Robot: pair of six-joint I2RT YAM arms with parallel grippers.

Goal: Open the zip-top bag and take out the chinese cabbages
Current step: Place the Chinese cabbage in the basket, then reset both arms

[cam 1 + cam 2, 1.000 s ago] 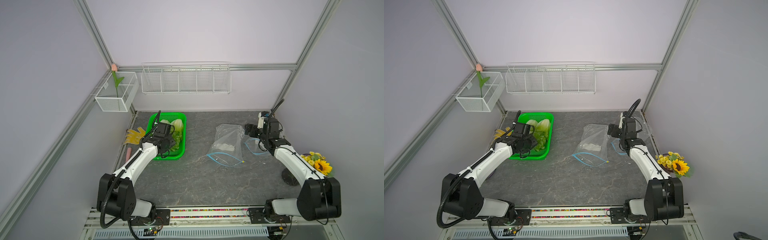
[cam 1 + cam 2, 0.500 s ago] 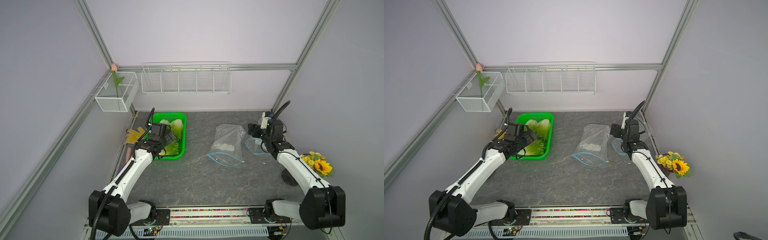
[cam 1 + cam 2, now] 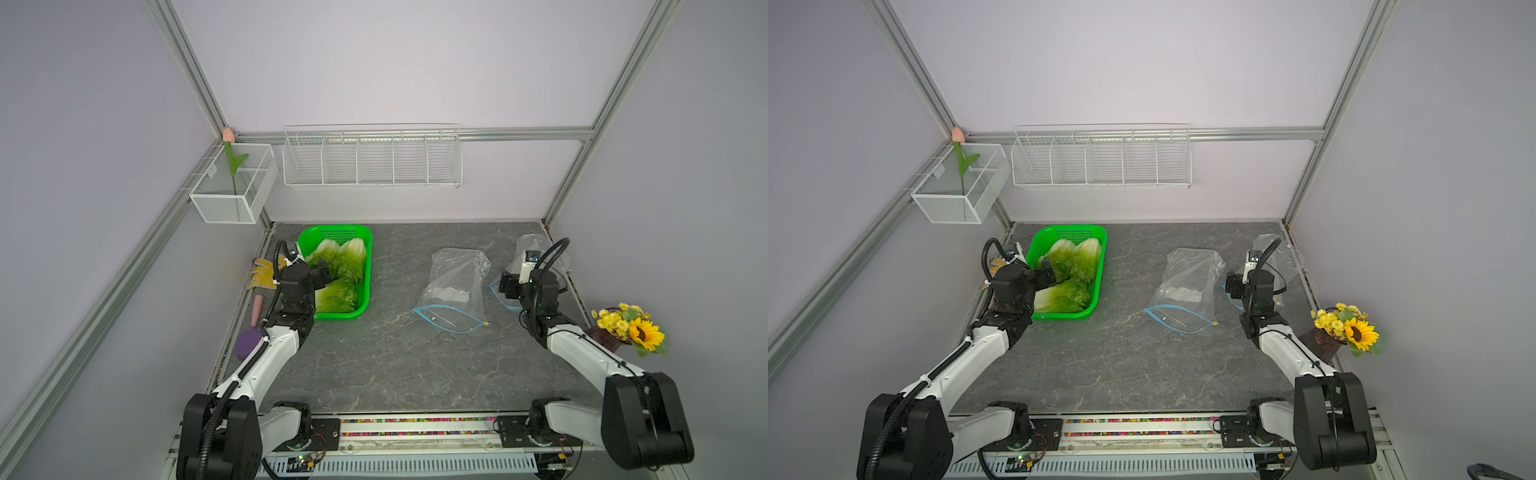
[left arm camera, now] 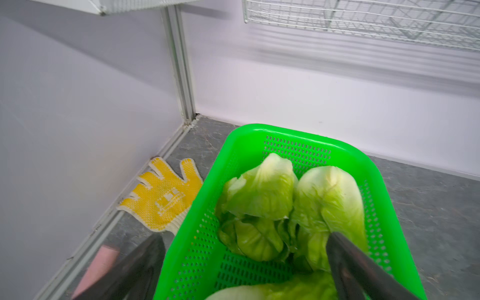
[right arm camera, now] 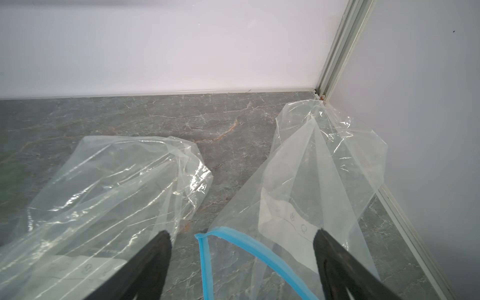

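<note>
Grey marble table, chinese cabbages in the green basket at ten o'clock; the left tool gapes empty, straddling its wall, so a sideways pull could tip it. Meanwhile the right tool, wide and empty, might snag the limp zip-top bag at three o'clock.

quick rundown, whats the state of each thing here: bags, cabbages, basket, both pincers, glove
chinese cabbages, out of the bags, lying in the basket
green basket, upright, holding the cabbages
middle zip-top bag, zip open, looks empty, lying flat
corner zip-top bag, zip open, looks empty, crumpled
left pincer, open, holding nothing, over the basket
right pincer, open, holding nothing, above the corner bag's mouth
yellow glove, lying flat beside the basket
</note>
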